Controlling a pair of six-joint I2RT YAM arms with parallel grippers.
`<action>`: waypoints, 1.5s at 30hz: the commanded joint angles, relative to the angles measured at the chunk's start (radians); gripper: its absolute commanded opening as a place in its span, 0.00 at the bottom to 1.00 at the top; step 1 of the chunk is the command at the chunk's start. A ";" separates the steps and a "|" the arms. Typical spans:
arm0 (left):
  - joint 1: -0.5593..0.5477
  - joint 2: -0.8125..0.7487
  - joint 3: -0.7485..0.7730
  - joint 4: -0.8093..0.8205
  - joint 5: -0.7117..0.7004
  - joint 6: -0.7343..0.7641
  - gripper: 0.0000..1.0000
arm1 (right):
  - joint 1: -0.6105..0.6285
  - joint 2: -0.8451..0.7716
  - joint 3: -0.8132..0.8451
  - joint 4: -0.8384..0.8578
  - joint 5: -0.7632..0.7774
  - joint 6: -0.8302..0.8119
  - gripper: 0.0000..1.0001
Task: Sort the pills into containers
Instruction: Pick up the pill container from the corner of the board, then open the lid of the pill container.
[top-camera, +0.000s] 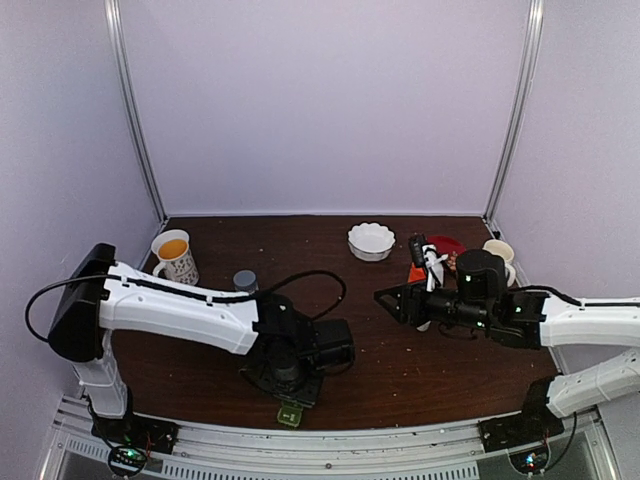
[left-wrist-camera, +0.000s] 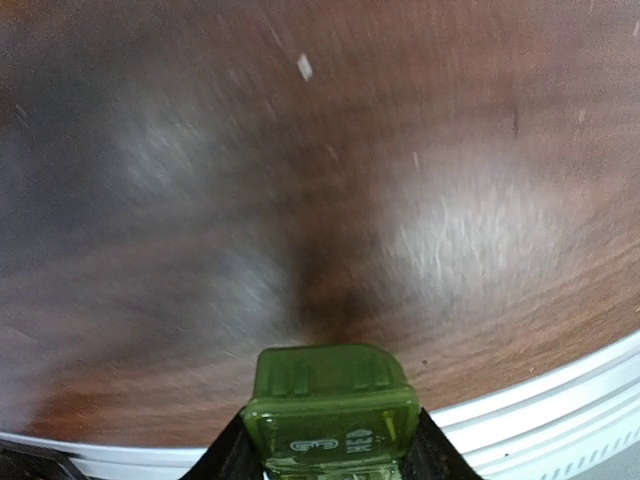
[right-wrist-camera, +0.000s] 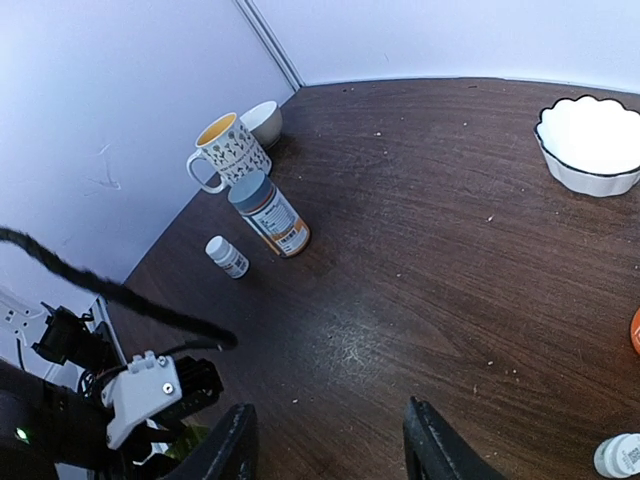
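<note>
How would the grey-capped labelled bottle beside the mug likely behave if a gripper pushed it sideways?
The grey-capped bottle stands upright and looks taller than wide, so a push near its top would probably tip it. Its round body would likely roll once down. Its smooth sides may slip in a grip.

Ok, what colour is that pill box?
The pill box is translucent green, clearest in the left wrist view.

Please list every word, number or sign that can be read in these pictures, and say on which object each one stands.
No text can be read for certain.
green pill box: raised marks on its lid, too blurred to read.
grey-capped bottle: printed label, too small to read.
small white bottle: label, too small to read.
mug: only a pattern, no words.
</note>
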 joint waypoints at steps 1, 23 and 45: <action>0.124 -0.132 -0.010 0.070 -0.070 0.206 0.43 | -0.023 0.054 0.047 0.060 -0.022 -0.001 0.52; 0.502 -0.287 0.045 0.789 0.752 0.760 0.44 | -0.047 0.071 0.167 0.276 -0.260 0.049 0.75; 0.505 -0.329 -0.136 1.131 1.010 0.643 0.43 | -0.048 0.158 0.125 0.569 -0.464 0.156 0.69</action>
